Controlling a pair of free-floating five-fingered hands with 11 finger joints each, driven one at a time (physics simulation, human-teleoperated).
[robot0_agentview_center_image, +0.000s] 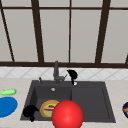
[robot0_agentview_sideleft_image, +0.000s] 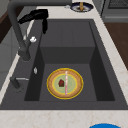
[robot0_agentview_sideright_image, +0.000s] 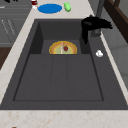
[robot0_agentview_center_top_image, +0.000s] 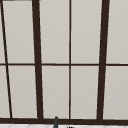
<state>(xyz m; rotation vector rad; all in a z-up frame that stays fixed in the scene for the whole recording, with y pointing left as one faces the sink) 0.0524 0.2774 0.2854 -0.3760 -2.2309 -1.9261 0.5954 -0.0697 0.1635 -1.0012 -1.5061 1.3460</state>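
My right hand (robot0_agentview_center_image: 72, 74) hovers over the sink's back rim, just right of the dark faucet (robot0_agentview_center_image: 56, 71). In the left side view this hand (robot0_agentview_sideleft_image: 37, 15) lies flat and open, one digit hanging down over the basin, holding nothing. It is the same in the right side view (robot0_agentview_sideright_image: 95, 23). My left hand (robot0_agentview_center_image: 30, 111) hangs at the front left corner of the sink. A yellow-rimmed plate (robot0_agentview_sideleft_image: 65, 83) with food on it lies in the deep basin. A big red ball (robot0_agentview_center_image: 67, 115) shows in front of the sink's front edge.
The dark sink (robot0_agentview_center_image: 90, 100) has a shallower right section. A blue plate (robot0_agentview_center_image: 6, 106) and a green item (robot0_agentview_center_image: 8, 92) lie on the left counter. A dark dish (robot0_agentview_sideleft_image: 81, 6) sits on the right counter. A small white thing (robot0_agentview_sideright_image: 99, 53) lies on the back rim.
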